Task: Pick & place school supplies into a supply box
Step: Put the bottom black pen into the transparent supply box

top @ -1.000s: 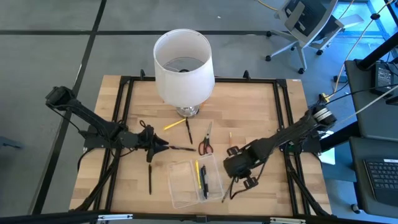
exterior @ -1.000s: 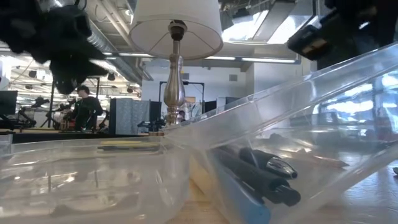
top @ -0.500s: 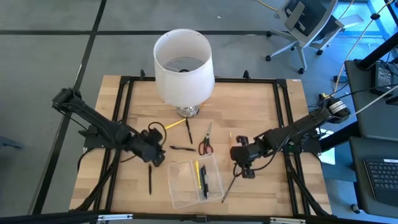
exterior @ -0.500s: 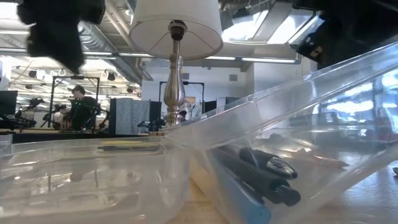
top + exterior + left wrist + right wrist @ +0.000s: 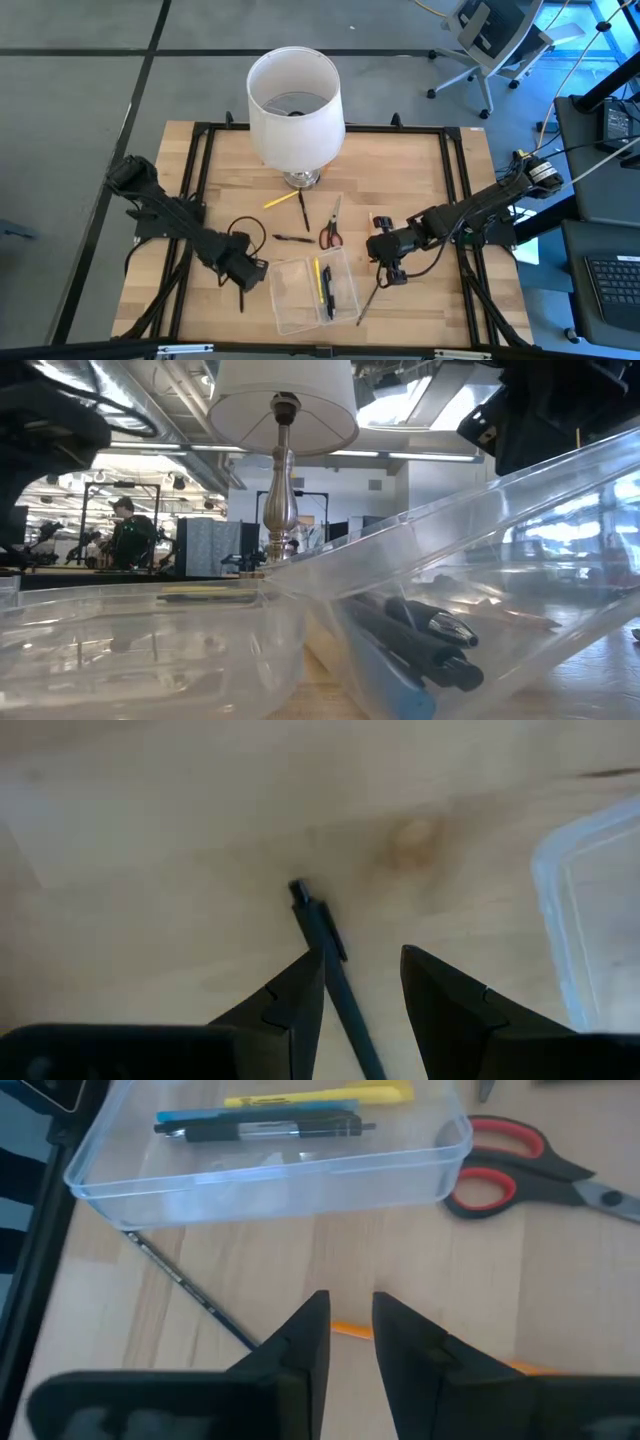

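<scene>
Left of supply box [image 5: 312,294]: left pincer [image 5: 362,982] wide astride black pen [image 5: 330,960]; right pincer [image 5: 349,1332] narrow.

Wooden table [image 5: 420,170], black frame rails along its edges. On it: lamp base [image 5: 301,179] under white shade; clear plastic box [image 5: 292,295]; red-handled scissors [image 5: 330,234]; yellow pencil [image 5: 279,200]; black pens [image 5: 240,291]; orange pencil [image 5: 352,1331]; dark pencil [image 5: 368,303] beside the box.

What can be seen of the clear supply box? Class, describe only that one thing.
The supply box is a shallow rectangular tray of clear plastic with rounded corners and an open lid on its left. It lies flat on the wooden table, near its front edge. Inside, along one long wall, lie a yellow pen, a blue pen and a black pen.
</scene>
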